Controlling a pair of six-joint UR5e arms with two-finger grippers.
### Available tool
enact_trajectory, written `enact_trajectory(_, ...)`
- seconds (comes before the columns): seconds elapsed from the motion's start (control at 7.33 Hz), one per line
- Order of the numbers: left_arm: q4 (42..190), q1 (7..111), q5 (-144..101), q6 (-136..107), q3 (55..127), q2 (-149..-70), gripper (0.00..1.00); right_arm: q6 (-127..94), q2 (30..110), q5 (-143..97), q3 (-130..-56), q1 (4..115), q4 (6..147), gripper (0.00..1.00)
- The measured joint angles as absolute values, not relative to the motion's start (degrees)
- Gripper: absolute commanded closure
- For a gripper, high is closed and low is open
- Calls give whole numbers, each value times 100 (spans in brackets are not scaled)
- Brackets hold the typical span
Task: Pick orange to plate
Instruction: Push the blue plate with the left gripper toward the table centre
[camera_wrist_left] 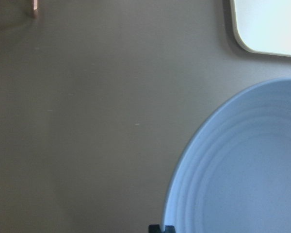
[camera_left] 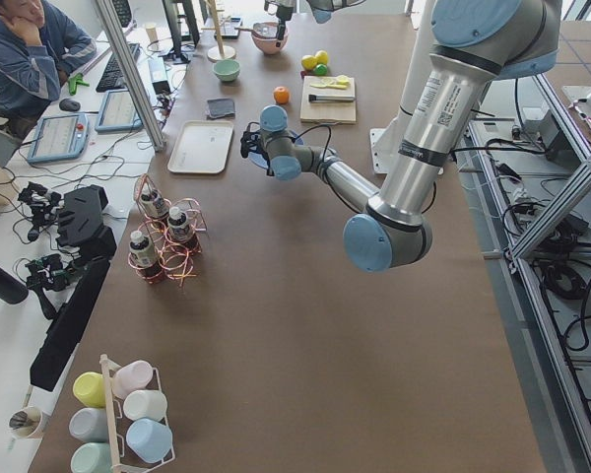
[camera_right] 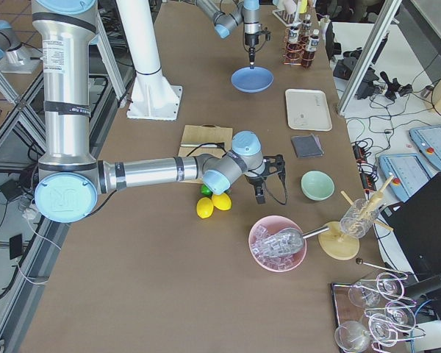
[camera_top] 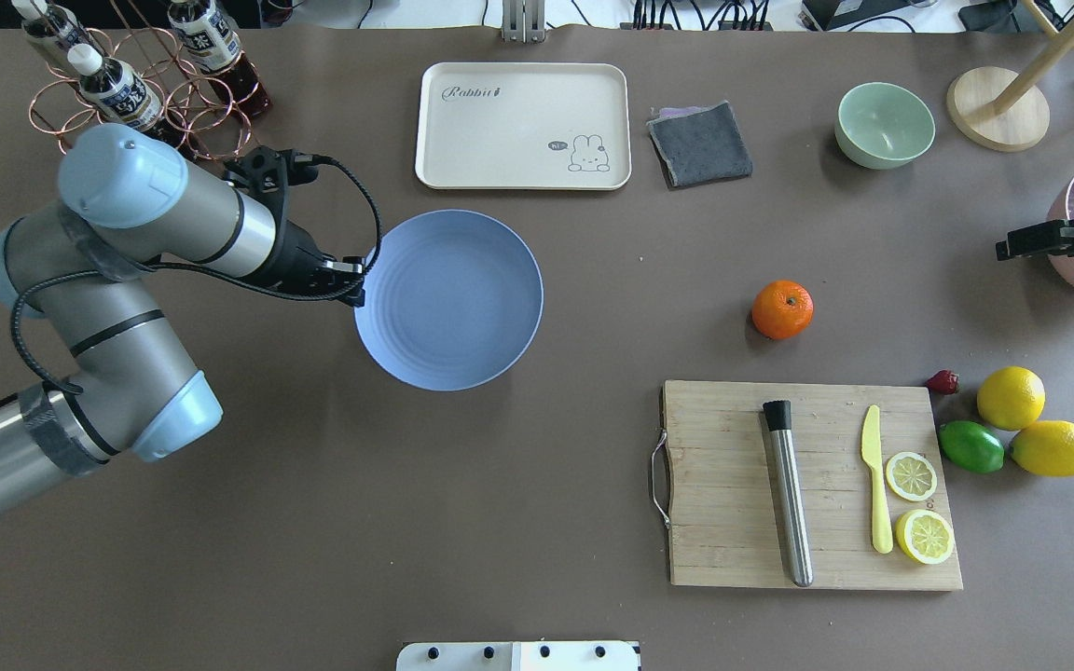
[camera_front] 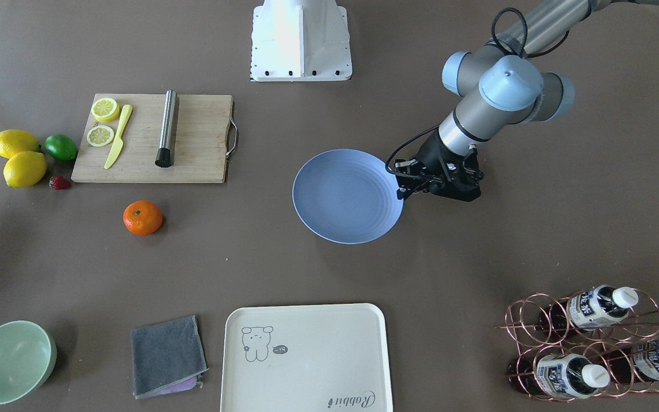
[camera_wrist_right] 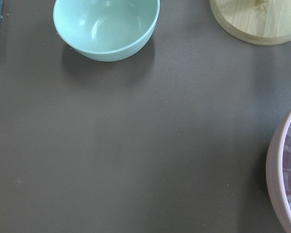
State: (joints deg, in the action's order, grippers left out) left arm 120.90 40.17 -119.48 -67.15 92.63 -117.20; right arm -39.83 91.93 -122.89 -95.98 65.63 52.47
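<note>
The orange [camera_top: 782, 309] sits alone on the brown table, just beyond the cutting board and well to the right of the plate; it also shows as the orange [camera_front: 143, 217]. The periwinkle plate [camera_top: 448, 312] is held in the air over the table's middle by my left gripper and holds nothing. My left gripper [camera_top: 357, 285] points down at the plate's left rim, its narrow fingers together across the rim [camera_wrist_left: 166, 213]. My right gripper [camera_top: 1008, 250] hovers at the far right, beside a pink bowl and far from the orange. Its fingers are open.
A wooden cutting board [camera_top: 733, 485] carries a steel cylinder, a yellow knife and lemon slices. Two lemons [camera_top: 1011, 397], a lime and a strawberry lie to its right. Cream tray [camera_top: 523, 126], grey cloth [camera_top: 700, 143], green bowl [camera_top: 884, 124] and bottle rack [camera_top: 127, 84] line the far edge.
</note>
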Motion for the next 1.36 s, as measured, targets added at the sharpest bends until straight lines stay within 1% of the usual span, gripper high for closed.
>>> enact_trajectory(0.27,11629,3596,-11613,-6750,9221,-12108,100,-3989,9188,-12295,-9598,6535,5247,0)
enact_trajectory(0.82,11526,3269,-11248,-6753,9021,-12253,100,-3990,9176,-12288,-9598,6489,5247,0)
enact_trajectory(0.95,11530,3247,-11216,-6758,9000,-12300,18,-3990,9167,-12287,-9598,6478,5247,0)
enact_trajectory(1.09,11543,3239,-11203,-6759,8992,-12335,2,-3992,9152,-12285,-9598,6461,5247,0)
enact_trajectory(1.36,11565,3254,-11085,-6731,9001,-12313,2,-4458,8967,-12198,-9598,6223,5247,0)
